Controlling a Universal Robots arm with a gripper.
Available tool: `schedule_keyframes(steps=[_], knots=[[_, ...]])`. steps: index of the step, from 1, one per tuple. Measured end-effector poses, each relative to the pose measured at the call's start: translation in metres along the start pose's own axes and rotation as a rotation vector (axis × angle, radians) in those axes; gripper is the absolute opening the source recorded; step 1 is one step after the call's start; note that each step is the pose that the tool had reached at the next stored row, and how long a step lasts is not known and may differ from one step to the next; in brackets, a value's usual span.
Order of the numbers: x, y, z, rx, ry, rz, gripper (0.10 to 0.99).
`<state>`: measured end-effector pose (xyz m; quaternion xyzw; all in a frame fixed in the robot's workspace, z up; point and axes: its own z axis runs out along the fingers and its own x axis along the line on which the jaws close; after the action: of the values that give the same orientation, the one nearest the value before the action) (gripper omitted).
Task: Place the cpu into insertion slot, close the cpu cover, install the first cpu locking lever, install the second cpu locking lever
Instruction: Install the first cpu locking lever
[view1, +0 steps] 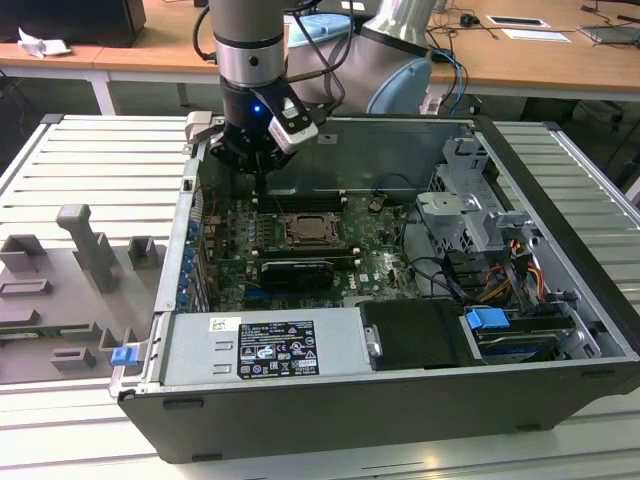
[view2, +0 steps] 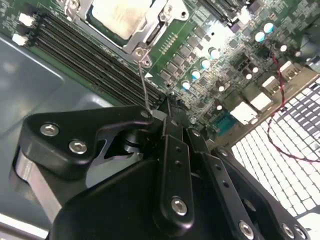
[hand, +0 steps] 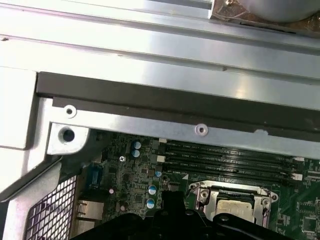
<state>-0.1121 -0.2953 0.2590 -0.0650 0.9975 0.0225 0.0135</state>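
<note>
Now, line by line as I see it.

Gripper: my black gripper (view1: 262, 168) hangs inside the open computer case (view1: 560, 380), just above the green motherboard (view1: 375, 265) near its back edge; in the second wrist view its matte fingers (view2: 176, 165), bolted with bright screws, stand pressed together with no gap and nothing visibly between them.

Lever: a thin shiny wire lever (view2: 144, 87) rises from the socket corner up to my fingertips in the second wrist view; whether I touch it I cannot tell.

Cpu: the flat square chip (view2: 122, 12), pale silvery and smooth, lies in the socket; in the first wrist view (hand: 236, 207) it sits just past my gripper body.

Cpu cover: the silvery metal frame (view2: 152, 27) lies flat around the chip, its cut-out middle showing the chip face.

Insertion slot: in the exterior view the square socket (view1: 312, 231) sits mid-board, below my gripper.

Memory slots: long dark ribbed slots (view2: 85, 55) run beside the socket.

Case wall: brushed grey sheet metal (hand: 165, 50) with a dark band.
</note>
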Motion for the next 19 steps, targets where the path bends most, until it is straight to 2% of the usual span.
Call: schedule_keyframes(steps=[6, 19], knots=[[-0.0081, -0.0011, 0.0014, 0.0, -0.0005, 0.014, 0.106], [-0.018, -0.0024, 0.0019, 0.001, -0.0007, 0.018, 0.106]])
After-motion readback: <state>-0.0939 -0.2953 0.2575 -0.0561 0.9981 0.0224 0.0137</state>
